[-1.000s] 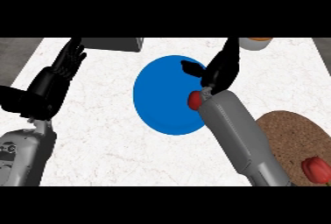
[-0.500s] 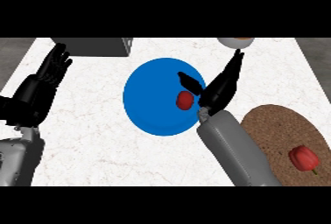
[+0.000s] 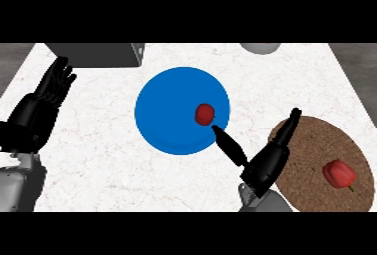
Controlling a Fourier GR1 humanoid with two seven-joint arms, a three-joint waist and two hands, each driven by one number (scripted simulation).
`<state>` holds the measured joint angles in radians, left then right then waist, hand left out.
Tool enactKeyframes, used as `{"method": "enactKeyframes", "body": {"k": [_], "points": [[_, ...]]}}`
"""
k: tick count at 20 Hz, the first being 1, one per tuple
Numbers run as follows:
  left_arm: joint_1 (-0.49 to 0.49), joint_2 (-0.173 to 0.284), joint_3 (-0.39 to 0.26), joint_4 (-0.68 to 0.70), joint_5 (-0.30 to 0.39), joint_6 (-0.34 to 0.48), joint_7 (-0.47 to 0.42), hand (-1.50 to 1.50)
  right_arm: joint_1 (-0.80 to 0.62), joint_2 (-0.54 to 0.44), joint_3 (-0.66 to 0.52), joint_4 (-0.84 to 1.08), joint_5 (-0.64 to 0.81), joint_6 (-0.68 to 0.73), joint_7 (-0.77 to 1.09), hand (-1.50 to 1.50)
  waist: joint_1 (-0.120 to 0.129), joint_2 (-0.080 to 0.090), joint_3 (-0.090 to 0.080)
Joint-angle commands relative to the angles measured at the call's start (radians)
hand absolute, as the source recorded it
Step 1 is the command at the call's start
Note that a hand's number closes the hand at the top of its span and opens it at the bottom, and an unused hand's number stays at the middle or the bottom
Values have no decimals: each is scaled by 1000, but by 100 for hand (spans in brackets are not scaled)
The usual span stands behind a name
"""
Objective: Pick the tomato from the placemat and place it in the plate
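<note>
Tomato (image 3: 205, 113) sitting on blue plate (image 3: 165, 129), right of centre, free of any grip. Right robot hand (image 3: 267, 160) open, fingers straight, thumb tip just short of tomato, palm between plate and brown placemat (image 3: 309, 139). Red pepper (image 3: 338, 173) lying on placemat, untouched. Left robot hand (image 3: 40, 107) resting open at left edge of surface (image 3: 103, 169), fingers up. Grey box (image 3: 95, 54) at far edge. Placing step looks done; next move probably just clearing right hand without nudging tomato.
</note>
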<state>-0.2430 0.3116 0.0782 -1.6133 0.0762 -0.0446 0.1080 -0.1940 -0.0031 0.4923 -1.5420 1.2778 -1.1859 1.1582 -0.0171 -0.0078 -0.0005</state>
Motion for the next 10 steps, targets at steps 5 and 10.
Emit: {"method": "enactKeyframes", "body": {"k": [5, 10], "points": [[-1, -17, 2, -27, -16, -3, 20, 0, 367, -17, 135, -338, 101, 85, -47, -150, 8, 5, 0], [36, -42, -11, -66, -37, -2, 10, 0, 501, -54, 133, -359, 133, 43, -87, -150, 12, 5, 0]]}}
